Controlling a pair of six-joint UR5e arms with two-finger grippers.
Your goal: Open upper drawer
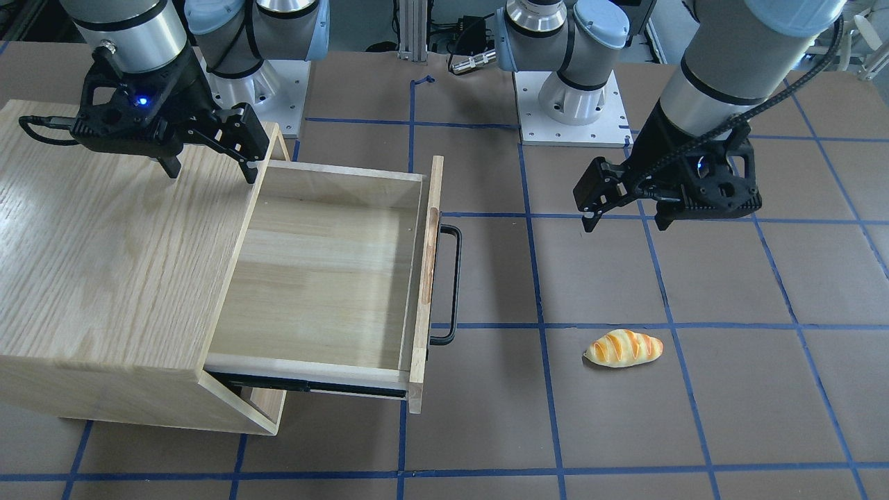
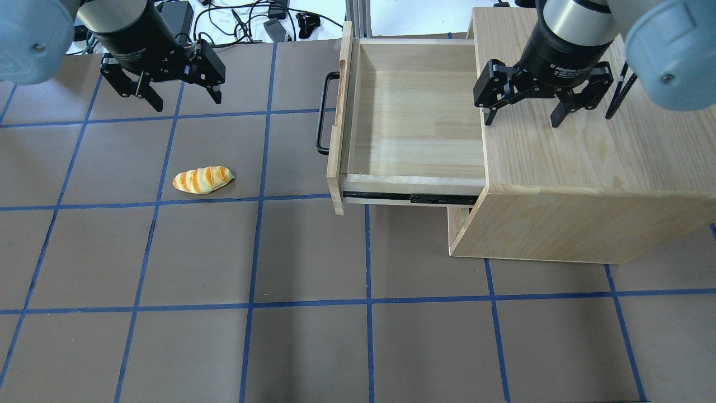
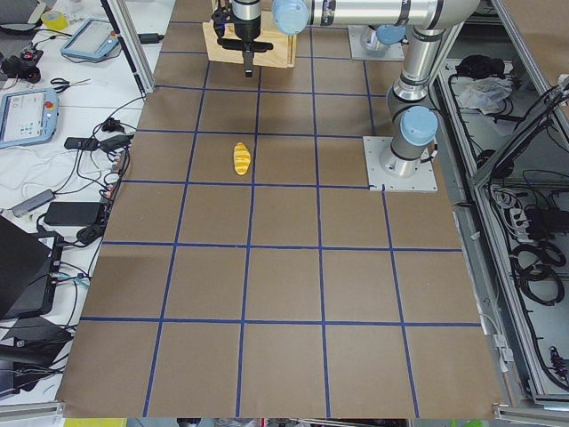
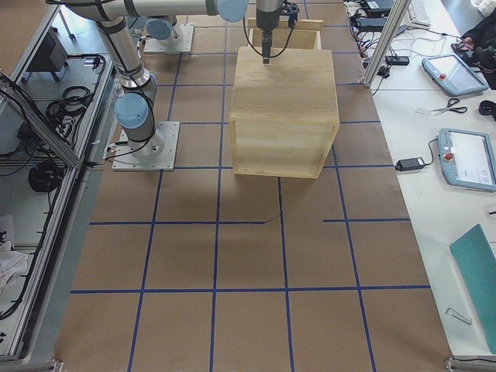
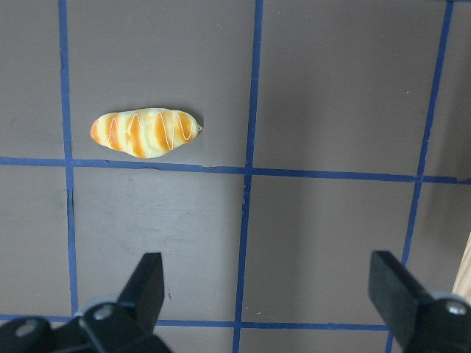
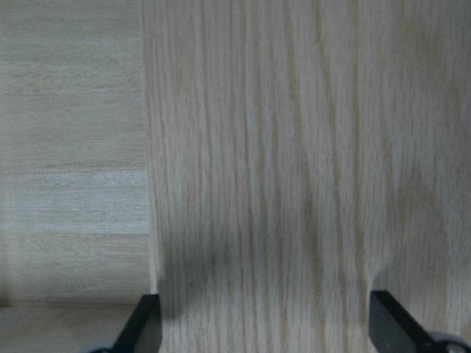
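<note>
The upper drawer (image 2: pixel 417 120) is pulled far out of the oak cabinet (image 2: pixel 587 168) and is empty; it also shows in the front view (image 1: pixel 326 271). Its black bar handle (image 2: pixel 320 112) points away from the cabinet, also seen in the front view (image 1: pixel 451 285). My right gripper (image 2: pixel 523 118) is open and empty, hovering over the cabinet top near its front edge; in the front view (image 1: pixel 210 172) it sits at the drawer's back corner. My left gripper (image 2: pixel 184 99) is open and empty above the table, well away from the handle.
A toy bread loaf (image 2: pixel 202 179) lies on the brown mat to the left of the drawer; it shows in the left wrist view (image 5: pixel 145 132). Blue tape lines grid the table. Cables and devices lie beyond the far table edge (image 2: pixel 251 22).
</note>
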